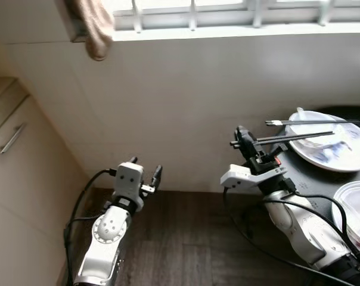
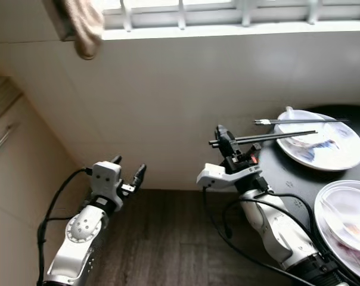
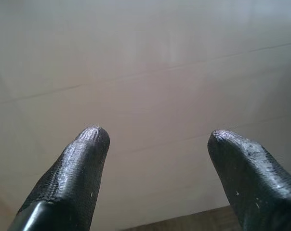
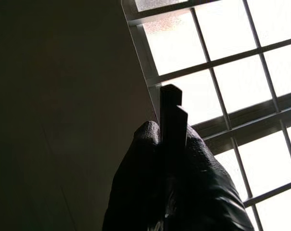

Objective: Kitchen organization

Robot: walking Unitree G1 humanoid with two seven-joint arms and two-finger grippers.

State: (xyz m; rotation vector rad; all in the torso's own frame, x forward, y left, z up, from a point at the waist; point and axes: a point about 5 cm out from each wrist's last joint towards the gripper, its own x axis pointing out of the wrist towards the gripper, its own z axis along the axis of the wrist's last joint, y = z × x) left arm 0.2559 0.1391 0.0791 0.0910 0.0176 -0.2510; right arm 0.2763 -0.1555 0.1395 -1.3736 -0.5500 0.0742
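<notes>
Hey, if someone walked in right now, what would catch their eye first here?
The right hand is shut on a pair of black chopsticks, whose tips reach out over a white plate on the dark table. The left hand hangs open above the wood floor, facing the pale wall.

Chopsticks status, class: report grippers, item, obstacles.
Right gripper shut on chopsticks, held over the plate. Left gripper open, idle. Nothing in the way.

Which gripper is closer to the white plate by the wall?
Right. The right gripper, shut on the chopsticks, is near the white plate; the left gripper is open above the floor, far off.
</notes>
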